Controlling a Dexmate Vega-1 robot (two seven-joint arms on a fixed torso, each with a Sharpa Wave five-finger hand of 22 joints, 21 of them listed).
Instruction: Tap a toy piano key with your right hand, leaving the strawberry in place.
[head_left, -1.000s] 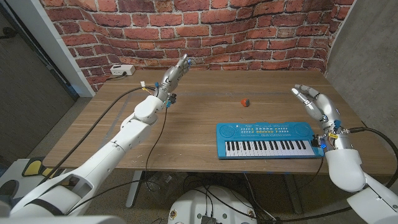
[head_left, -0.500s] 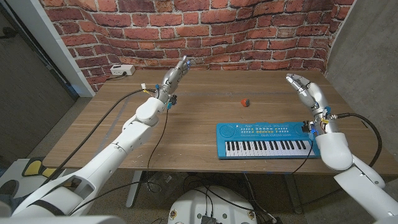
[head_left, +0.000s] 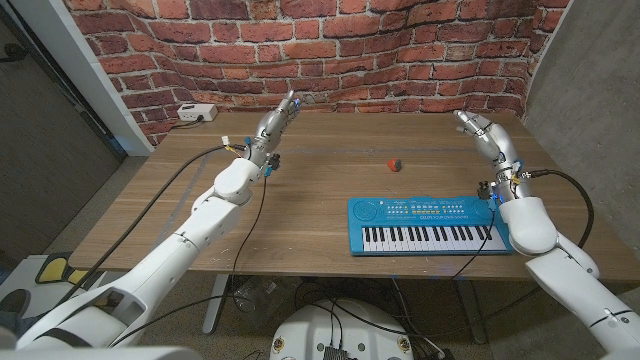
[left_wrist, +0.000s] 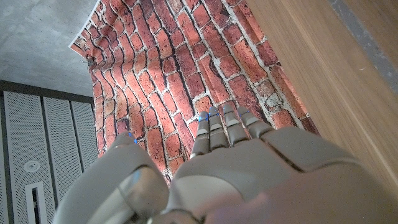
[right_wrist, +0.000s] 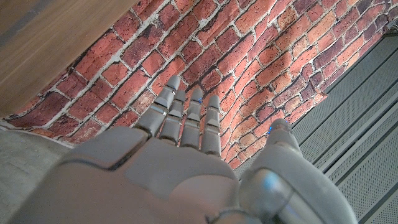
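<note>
A red brick wall closes off the far side of a wooden tabletop, with grey panelling to one side of it. Near the far left corner sits a small white box with a cable, out of the way of the work. Next comes the left hand, raised over the far left part of the tabletop with its fingers stretched straight and close together toward the wall, holding nothing; it looks parked there so as to keep clear, since the task gives it no part.

Toward the middle, somewhat nearer the far edge, lies the strawberry, small and red, alone and well apart from both hands. It sits just beyond the blue toy piano, which lies near the front edge on the right half, its white keys facing the robot.

At the right edge the right hand is lifted over the far right part of the tabletop, beyond the piano's end, fingers extended and released, gripping nothing. Judging from that, the tap has not yet been made: the hand must come back and down onto the keys, a path that need not cross the strawberry.
</note>
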